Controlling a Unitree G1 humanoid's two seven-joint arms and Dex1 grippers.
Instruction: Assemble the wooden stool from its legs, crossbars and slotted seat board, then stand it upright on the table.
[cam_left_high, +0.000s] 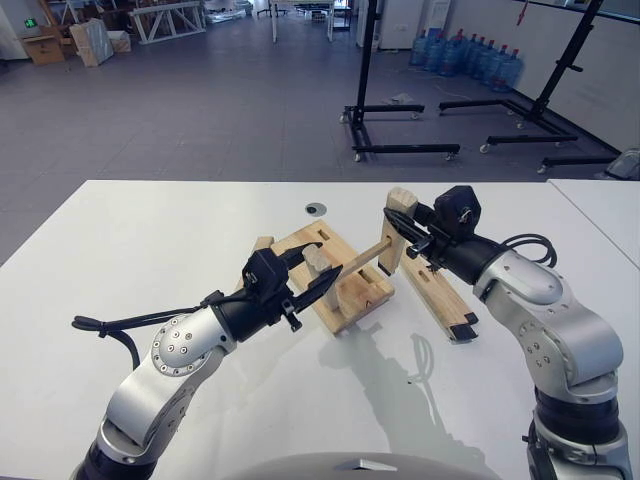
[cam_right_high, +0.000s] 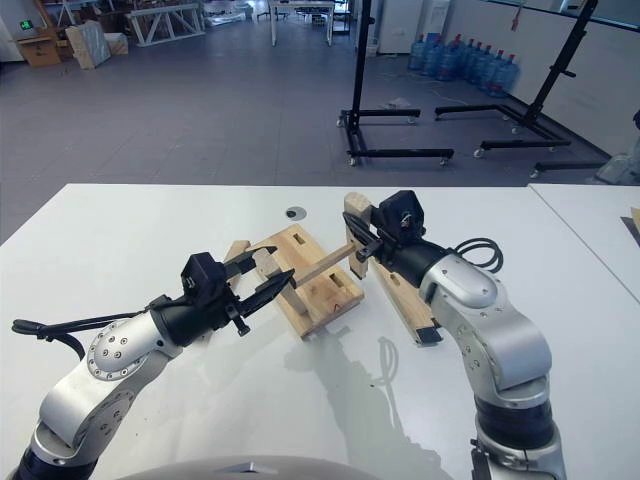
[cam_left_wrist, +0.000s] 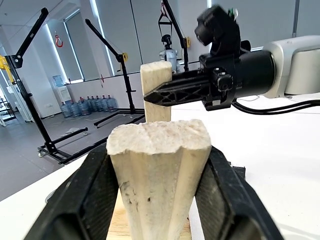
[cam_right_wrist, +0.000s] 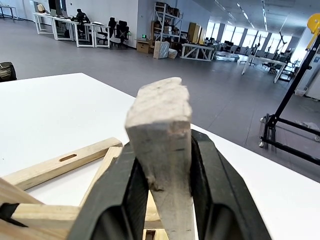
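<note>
An upright leg (cam_left_high: 402, 198) is pinched by the right gripper (cam_left_high: 397, 232) near the table's (cam_left_high: 150, 240) far edge, with a crossbar (cam_left_high: 362, 258) jutting from it. A second wooden piece (cam_left_wrist: 157, 165) is clamped by the left gripper (cam_left_high: 326, 262) (above the flat-lying seat board (cam_left_high: 355, 295)).

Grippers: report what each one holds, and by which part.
The left gripper clamps a wooden leg near its end; the right gripper clamps a second leg near its top end.

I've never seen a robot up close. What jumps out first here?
Two arms meet over the white table: the left hand clamps the near leg, the right hand the upright leg. A thin crossbar runs between those legs, over the slotted seat board lying flat on the table.
</note>
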